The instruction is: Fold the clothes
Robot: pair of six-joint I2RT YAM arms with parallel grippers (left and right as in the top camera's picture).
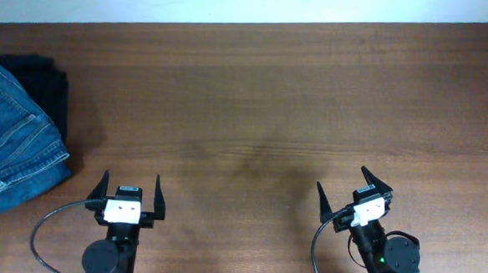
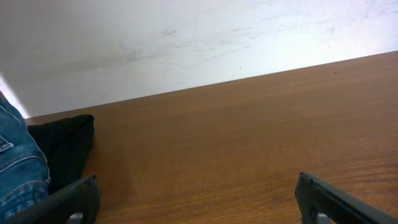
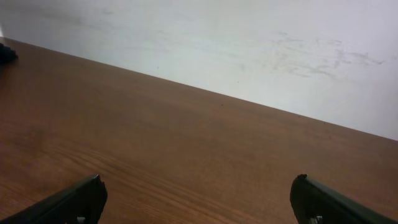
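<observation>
The clothes [image 1: 14, 137], blue denim jeans folded in a flat stack, lie at the table's left edge in the overhead view, partly over a black garment [image 1: 50, 89]. In the left wrist view the jeans [image 2: 18, 168] show at the far left. My left gripper [image 1: 130, 182] stands open near the front edge, right of the jeans and apart from them, with nothing between its fingers [image 2: 74, 199]. My right gripper [image 1: 342, 179] is open too, far right, over bare wood, its fingers [image 3: 323, 202] wide apart.
The black folded garment [image 2: 65, 146] lies under and behind the jeans. The brown wooden table [image 1: 262, 104] ends at a white wall [image 3: 249, 50] along the back.
</observation>
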